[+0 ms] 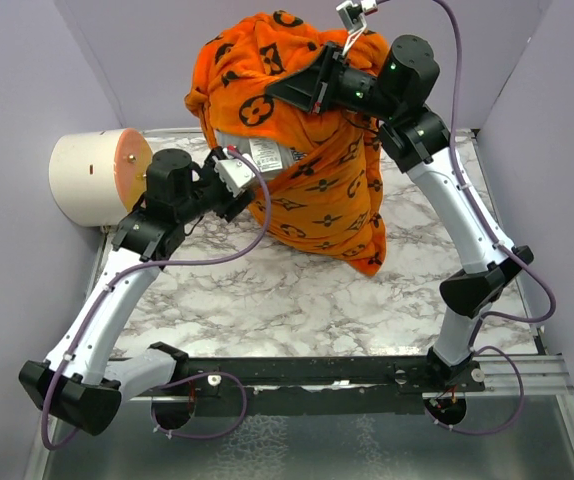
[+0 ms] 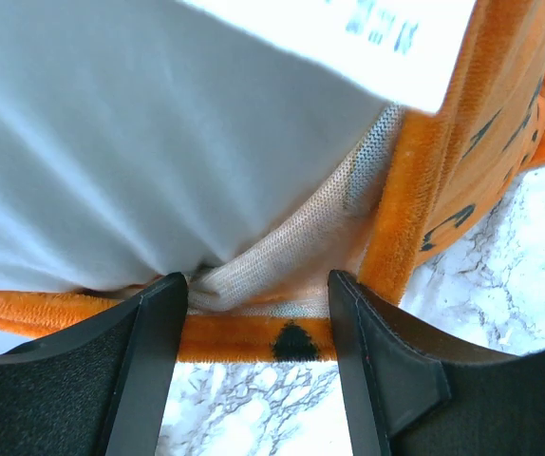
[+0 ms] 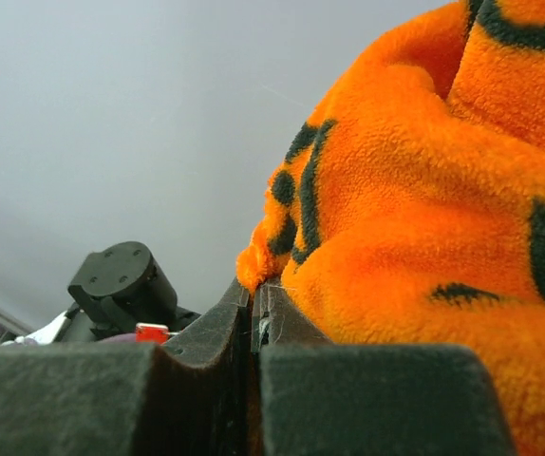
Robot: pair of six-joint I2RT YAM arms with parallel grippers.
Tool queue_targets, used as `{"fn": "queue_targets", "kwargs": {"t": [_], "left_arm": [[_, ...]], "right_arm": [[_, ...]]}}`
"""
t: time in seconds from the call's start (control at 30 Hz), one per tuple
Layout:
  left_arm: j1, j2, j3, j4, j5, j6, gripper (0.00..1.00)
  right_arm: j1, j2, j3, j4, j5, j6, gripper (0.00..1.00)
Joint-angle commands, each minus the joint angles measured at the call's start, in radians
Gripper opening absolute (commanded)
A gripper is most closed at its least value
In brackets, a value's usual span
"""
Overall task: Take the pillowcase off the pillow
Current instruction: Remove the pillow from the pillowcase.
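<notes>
From the left wrist I'm seeing what the top view is hiding: the left gripper (image 2: 256, 290) is holding its jaws apart around the pillow (image 2: 140, 142) edge. The right gripper (image 3: 255, 299) is clamping the pillowcase (image 1: 317, 200), which is hanging above the table (image 1: 297, 300).

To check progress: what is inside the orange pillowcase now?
At the open edge of the pillowcase, the white pillow and its tag show inside. The rest of the pillow is covered by the fabric.
</notes>
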Motion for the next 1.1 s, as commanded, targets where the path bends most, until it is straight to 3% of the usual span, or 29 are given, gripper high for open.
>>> {"fn": "queue_targets", "kwargs": {"t": [0.0,0.13,0.37,0.63,0.77,1.07], "left_arm": [[-0.013,-0.021,0.116,-0.33,0.013,0.004,0.68],[-0.013,-0.089,0.251,-0.317,-0.03,0.012,0.75],[-0.013,-0.164,0.224,-0.18,-0.12,0.145,0.76],[-0.013,-0.1,0.309,-0.03,-0.123,0.231,0.73],[-0.013,-0.049,0.344,-0.038,-0.09,0.256,0.72],[-0.015,-0.036,0.262,0.021,-0.082,0.363,0.73]], "right_arm": [[-0.034,-0.005,-0.034,0.116,0.071,0.027,0.01],[-0.034,-0.004,-0.066,0.131,0.046,0.04,0.01],[-0.034,0.006,-0.095,0.141,-0.022,0.067,0.01],[-0.018,-0.024,-0.152,0.122,-0.059,0.038,0.01],[-0.007,-0.036,-0.186,0.126,-0.063,0.035,0.01],[0.008,-0.042,-0.205,0.12,-0.075,0.028,0.01]]}}
